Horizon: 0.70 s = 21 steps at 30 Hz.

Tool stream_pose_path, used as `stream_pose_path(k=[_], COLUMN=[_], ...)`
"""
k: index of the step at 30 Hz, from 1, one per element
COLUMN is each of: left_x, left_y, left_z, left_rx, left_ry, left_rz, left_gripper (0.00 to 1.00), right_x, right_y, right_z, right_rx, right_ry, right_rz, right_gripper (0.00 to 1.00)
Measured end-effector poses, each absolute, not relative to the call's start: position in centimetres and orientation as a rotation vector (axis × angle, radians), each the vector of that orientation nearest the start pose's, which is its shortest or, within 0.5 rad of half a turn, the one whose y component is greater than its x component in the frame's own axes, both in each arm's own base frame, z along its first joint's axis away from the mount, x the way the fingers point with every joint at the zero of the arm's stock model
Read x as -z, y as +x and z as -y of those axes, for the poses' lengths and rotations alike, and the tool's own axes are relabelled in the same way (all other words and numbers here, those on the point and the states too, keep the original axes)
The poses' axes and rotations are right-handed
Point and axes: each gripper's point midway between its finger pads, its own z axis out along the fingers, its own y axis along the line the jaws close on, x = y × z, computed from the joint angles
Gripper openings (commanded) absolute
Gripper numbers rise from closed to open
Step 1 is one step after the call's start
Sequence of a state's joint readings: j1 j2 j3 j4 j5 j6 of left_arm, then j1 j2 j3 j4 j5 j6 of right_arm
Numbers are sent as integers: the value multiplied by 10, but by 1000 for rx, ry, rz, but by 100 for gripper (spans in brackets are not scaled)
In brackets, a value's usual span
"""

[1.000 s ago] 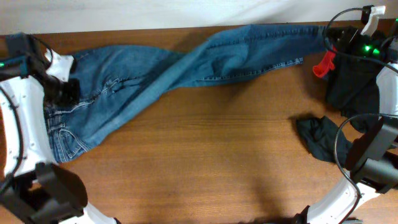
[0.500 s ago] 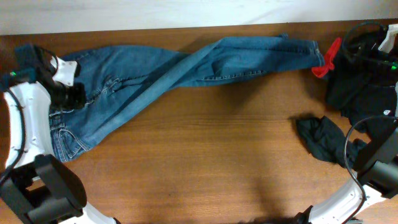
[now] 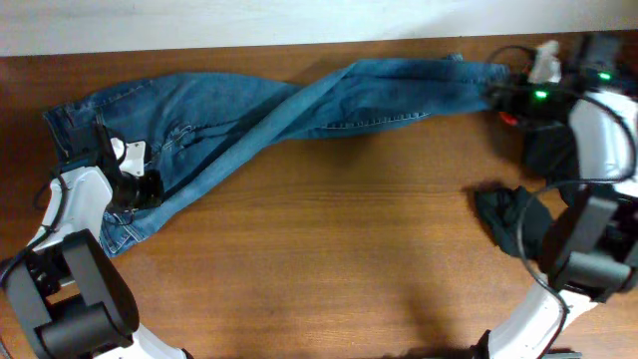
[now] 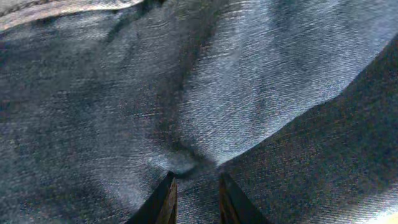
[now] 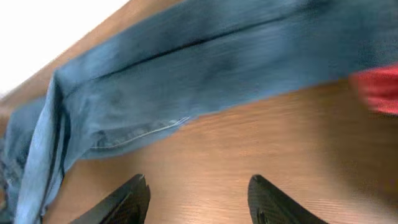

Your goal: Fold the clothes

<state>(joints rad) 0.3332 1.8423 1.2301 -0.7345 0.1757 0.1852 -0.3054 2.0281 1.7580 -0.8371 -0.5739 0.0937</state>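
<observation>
Jeans (image 3: pixel 249 115): on the far part of the table (image 3: pixel 349 259), waist at the left, leg ends at the far right.
Long axis: left to right, slanting toward the far edge on the right; the legs cross near the middle.
Left gripper (image 4: pixel 196 198): fingers nearly together, nothing between them, just over the denim near the waist.
Right gripper (image 5: pixel 199 190): fingers apart, nothing between them, over bare wood beside a leg.
Surface: brown wood; a dark cloth (image 3: pixel 508 221) lies at the right.
Room: pale wall (image 3: pixel 299 18) behind.
</observation>
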Motion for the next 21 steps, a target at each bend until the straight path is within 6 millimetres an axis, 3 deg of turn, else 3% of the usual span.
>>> stream_pose_path(k=[1,6,8,11,16,18,19,20,21], left_x=[-39,-37,-37,-38,-51,-78,-91,-106,-132], left_y=[368,361,362,362,359,360,359,357,352], left_z=[-97,-94,-92,-86,-80,-84,-87,-91,-98], left_rx=[157,179,195,248,274,223,187,141,61], left_ry=[-196,-245,-251,-245,-232,-236,-253,-272,-323], left_rz=[-2872,-2900,-2897,-2892,-2873,-2810,-2781,-2748,-2689], left_gripper=[24,25,24,23,23,27,32,51,61], right_x=[-146,-135,-134,-131,-129,-125,-123,-121,-120], right_y=[495,496,493,486,477,470,467,463,459], right_z=[30,-52,-87,-119,-143,-140,-139,-138,-137], right_rx=[-678,-607,-595,-578,-564,-554,-548,-543,-537], right_ry=[266,71,-14,-104,-169,-160,-159,-166,-187], right_rz=[-2556,-2634,-2648,-2664,-2685,-2723,-2734,-2755,-2767], right_gripper=[58,71,71,71,71,71,71,71,72])
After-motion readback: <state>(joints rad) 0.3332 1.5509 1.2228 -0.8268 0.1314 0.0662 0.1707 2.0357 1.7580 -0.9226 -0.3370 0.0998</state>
